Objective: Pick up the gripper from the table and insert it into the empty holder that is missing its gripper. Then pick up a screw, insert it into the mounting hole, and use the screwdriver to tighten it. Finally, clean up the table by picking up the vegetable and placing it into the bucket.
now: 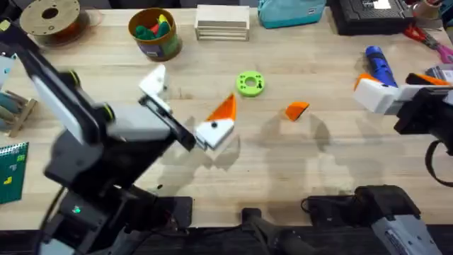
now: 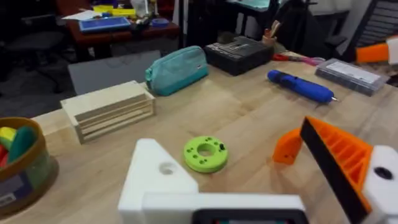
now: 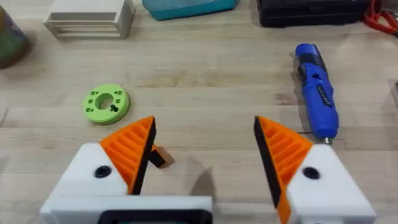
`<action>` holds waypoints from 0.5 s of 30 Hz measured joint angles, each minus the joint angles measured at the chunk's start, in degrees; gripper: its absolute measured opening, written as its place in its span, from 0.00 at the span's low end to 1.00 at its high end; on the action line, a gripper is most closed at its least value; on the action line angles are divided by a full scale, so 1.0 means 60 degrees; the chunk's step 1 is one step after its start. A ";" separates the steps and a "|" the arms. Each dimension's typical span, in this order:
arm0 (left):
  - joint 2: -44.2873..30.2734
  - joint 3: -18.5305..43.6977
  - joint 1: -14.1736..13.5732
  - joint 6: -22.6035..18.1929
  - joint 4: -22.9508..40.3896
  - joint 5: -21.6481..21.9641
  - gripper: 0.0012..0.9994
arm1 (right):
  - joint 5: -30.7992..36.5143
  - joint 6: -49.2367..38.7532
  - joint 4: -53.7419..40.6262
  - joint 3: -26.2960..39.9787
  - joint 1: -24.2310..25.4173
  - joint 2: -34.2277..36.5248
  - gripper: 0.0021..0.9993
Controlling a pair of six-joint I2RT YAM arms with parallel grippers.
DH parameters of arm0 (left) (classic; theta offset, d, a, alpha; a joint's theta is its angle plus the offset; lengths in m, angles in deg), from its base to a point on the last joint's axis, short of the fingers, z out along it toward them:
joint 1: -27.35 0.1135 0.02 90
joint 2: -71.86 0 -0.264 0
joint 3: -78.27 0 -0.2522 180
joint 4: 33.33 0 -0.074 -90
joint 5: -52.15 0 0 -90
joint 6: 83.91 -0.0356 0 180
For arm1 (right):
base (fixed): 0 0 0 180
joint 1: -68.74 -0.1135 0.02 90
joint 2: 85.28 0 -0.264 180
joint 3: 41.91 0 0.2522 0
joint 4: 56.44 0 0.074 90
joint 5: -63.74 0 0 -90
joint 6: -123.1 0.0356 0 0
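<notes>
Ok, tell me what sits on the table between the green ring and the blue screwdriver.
In the overhead view, the loose orange wedge lies between the green ring and the blue screwdriver, nearer the ring; otherwise it's bare wood.

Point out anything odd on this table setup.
The left hand lacks one orange tip: one white finger block is bare while the other carries its pad. A loose orange wedge lies on the table near the green ring.

arms: black/grey links | jaws: white blocks, orange ribbed pads (left lacks one)
</notes>
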 joint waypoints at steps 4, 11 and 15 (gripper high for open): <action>0.1080 -0.0885 -0.0320 -0.0003 -0.0049 0.0000 0.99 | 0.0000 0.0000 0.0000 0.0000 0.0000 0.0000 0.94; 0.2420 -0.1825 -0.0674 -0.0004 0.0279 -0.0037 0.99 | 0.0000 0.0000 0.0003 0.0000 0.0000 0.0000 0.94; 0.2420 -0.1830 -0.0727 0.0001 0.1076 -0.0047 0.99 | 0.0000 0.0000 0.0001 0.0000 0.0000 0.0000 0.94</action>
